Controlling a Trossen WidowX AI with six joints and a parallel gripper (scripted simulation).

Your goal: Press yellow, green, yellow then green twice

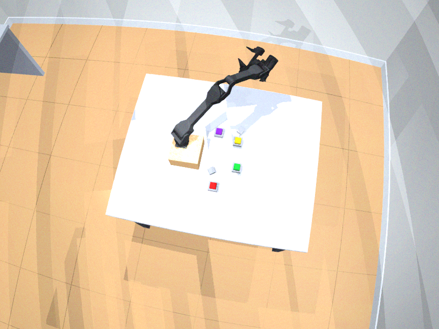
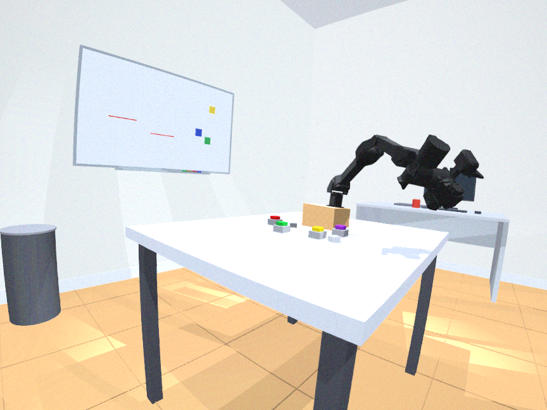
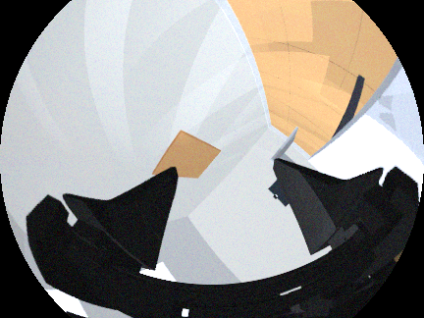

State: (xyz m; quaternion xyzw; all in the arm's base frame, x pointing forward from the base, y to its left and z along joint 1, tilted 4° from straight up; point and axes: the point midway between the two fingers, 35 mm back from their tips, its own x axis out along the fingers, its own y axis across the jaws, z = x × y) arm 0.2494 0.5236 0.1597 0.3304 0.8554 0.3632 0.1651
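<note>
The yellow button (image 1: 238, 140) (image 2: 317, 229) sits on a grey base on the white table, with its cap up. The green button (image 1: 237, 167) (image 2: 281, 223) is on a similar base, also with its cap up. My gripper (image 1: 243, 54) (image 3: 226, 168) is open, with nothing between its fingers. It is raised high, past the table's far edge in the top view, well away from both buttons. The wrist view looks toward the walls and shows no buttons.
A purple button (image 1: 219, 131) (image 2: 340, 227) is near the yellow one. A red button (image 1: 213, 185) (image 2: 275, 217) is near the green one. Two small pale blocks (image 1: 241, 130) (image 1: 211, 170) (image 2: 334, 238) (image 2: 293, 224) lie among the buttons. The arm stands on a wooden box (image 1: 184, 158) (image 2: 324, 215).
</note>
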